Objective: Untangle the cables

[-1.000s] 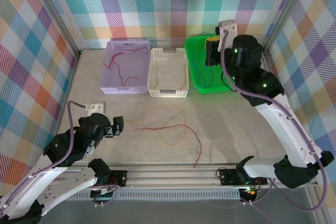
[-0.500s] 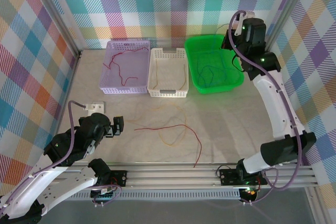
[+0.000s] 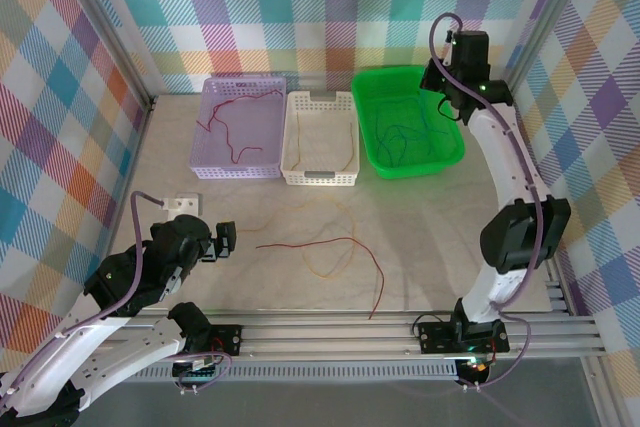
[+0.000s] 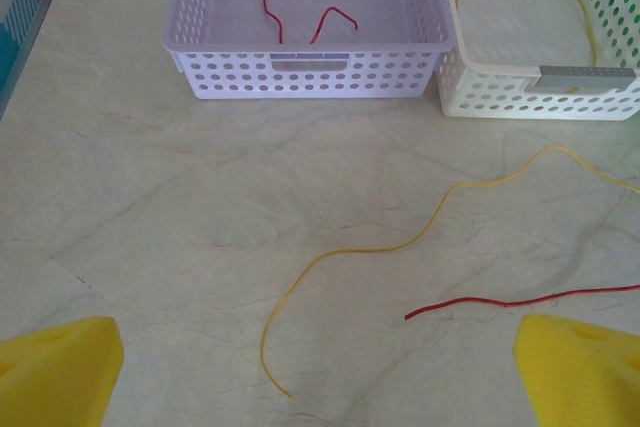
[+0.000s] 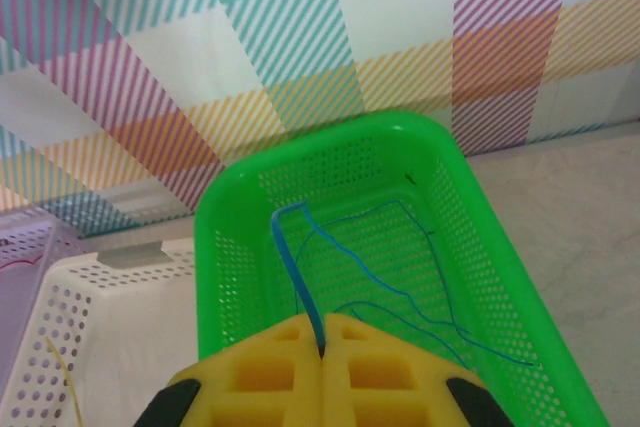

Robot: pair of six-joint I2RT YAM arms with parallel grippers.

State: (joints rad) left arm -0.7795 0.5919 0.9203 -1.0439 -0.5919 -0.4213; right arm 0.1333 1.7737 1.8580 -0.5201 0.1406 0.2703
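Right tool (image 5: 322, 332) clamps blue cable (image 5: 283, 237) at green basket's (image 5: 215, 209) corner; left tool (image 4: 318, 375) open.

You lose the blue cable (image 5: 298, 277) where it slips between the pressed-together fingers of the right gripper (image 5: 322, 337), which also block the green basket's (image 5: 470, 237) near end. In your left wrist view, the red cable (image 4: 500, 302) and yellow cable (image 4: 400, 248) run off the right edge.

The right arm (image 3: 512, 172) sinks from high over the green basket (image 3: 415, 169) and straightens out toward the far right. The right gripper (image 5: 322, 329), pinched on a blue cable (image 5: 297, 269), moves from the basket's far part to above its far right rim, uncovering the basket's floor
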